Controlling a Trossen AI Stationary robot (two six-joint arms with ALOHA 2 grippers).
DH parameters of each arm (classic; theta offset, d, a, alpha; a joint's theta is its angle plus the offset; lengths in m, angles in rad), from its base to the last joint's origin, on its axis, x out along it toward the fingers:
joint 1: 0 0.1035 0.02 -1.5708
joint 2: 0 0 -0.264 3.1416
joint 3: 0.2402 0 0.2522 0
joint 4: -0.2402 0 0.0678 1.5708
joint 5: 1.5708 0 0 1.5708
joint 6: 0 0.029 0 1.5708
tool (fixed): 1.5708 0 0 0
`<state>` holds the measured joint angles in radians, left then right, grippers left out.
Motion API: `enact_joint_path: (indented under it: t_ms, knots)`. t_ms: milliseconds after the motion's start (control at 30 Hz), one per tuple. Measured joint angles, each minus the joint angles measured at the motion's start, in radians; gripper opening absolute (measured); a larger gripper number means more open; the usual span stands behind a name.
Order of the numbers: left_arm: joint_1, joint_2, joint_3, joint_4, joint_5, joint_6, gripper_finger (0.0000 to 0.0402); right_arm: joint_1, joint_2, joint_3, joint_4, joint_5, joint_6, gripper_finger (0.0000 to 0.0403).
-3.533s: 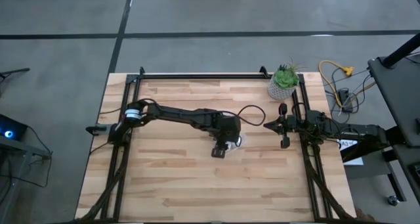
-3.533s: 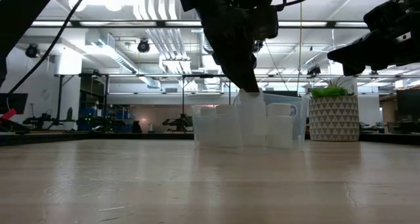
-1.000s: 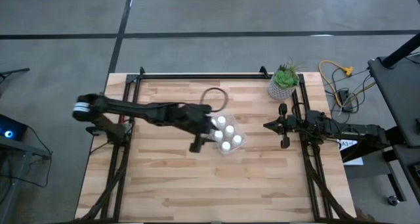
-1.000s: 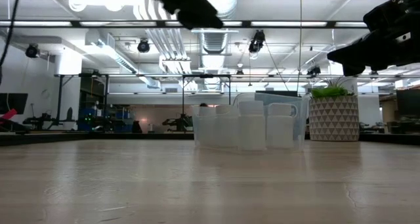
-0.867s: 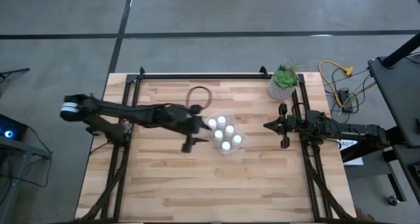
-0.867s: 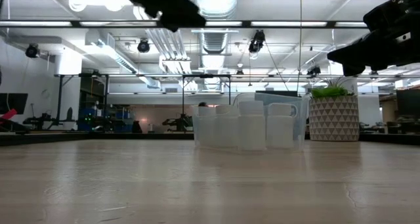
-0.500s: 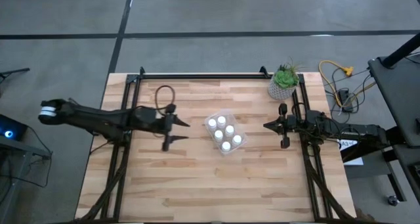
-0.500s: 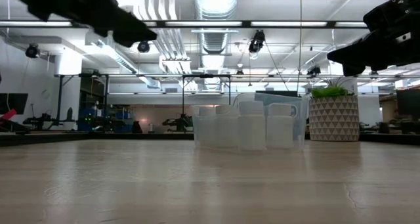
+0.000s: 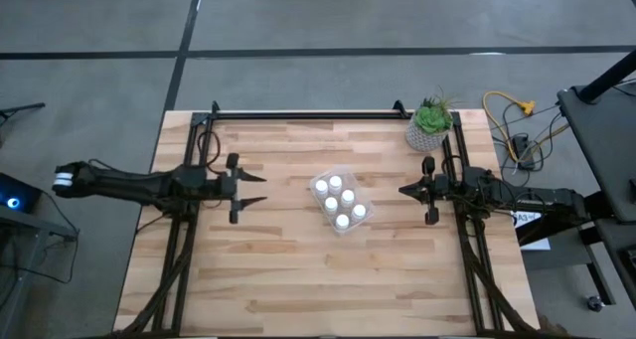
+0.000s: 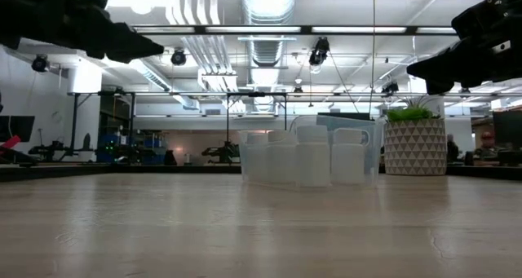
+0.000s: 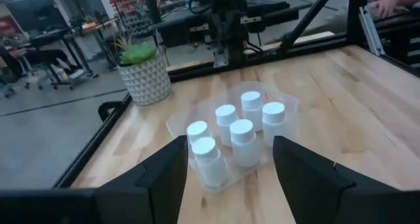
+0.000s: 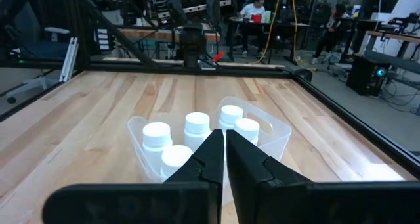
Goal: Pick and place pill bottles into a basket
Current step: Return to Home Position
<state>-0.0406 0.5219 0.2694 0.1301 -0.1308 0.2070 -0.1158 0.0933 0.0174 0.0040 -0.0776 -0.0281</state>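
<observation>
Our left end effector [image 9: 260, 188] hangs spread wide and empty, high above the bench [image 9: 298, 279], at 9 o'clock from the basket [image 9: 366, 219] and well apart from it. We judge the spread sensible: no bottle lies loose on the bench to grasp, and an end effector held apart cannot lift one out by mistake. Its arm runs out past the bench's 9 o'clock edge, which fits a return to rest.

Our right end effector [image 9: 402, 190] is pressed together with nothing between. It hovers at 3 o'clock from the basket, pointing at it, near but not touching. It waits there, out of the other arm's path.

All six pill bottles [image 9: 348, 197] stand upright inside the basket, caps up, packed in two rows of three. The basket rests near the bench's middle, turned slightly askew. We count no bottle outside it, so the placing looks finished to us. A plant pot [image 9: 429, 132] stands at 1 o'clock from the basket, near the bench's far corner, clear of both arms.
</observation>
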Motion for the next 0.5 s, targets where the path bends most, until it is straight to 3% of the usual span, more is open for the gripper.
enact_joint_path:
  t_ms: [500]
  knots:
    - [0.000,-0.177,-0.173,0.028,0.001,-0.071,0.0206,0.000,0.000,0.000,0.000,0.000,0.000,0.0009]
